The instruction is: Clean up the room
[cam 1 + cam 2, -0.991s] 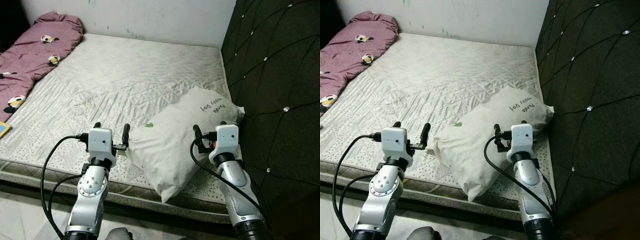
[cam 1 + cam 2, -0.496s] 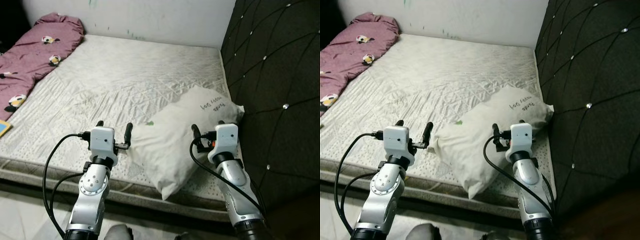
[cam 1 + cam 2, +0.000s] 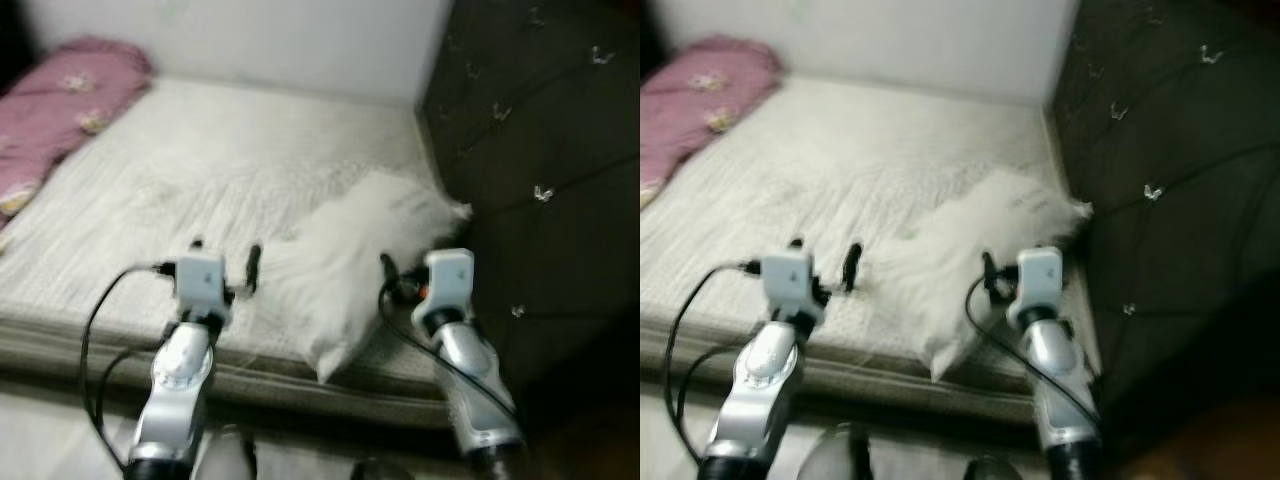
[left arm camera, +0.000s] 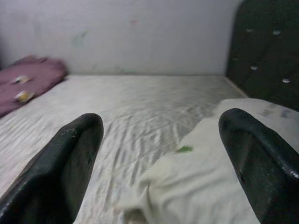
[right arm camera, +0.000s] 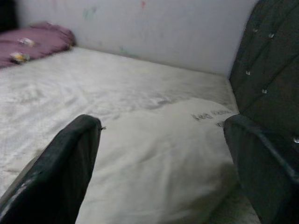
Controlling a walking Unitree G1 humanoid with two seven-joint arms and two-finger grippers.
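White pillow (image 3: pixel 355 270) lies on the bed (image 3: pixel 170 190) between both pincers: left pincer (image 3: pixel 225 262) released just beside its corner, right pincer (image 5: pixel 163 154) released over its other side, against the dark headboard (image 3: pixel 530 150).

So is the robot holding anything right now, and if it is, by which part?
Nothing is held. Both the left gripper and the right gripper are open, hovering at the near end of the white pillow on the mattress.

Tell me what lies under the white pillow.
The white pillow rests on the quilted mattress, one corner overhanging its front edge. Whatever is beneath the pillow is covered.
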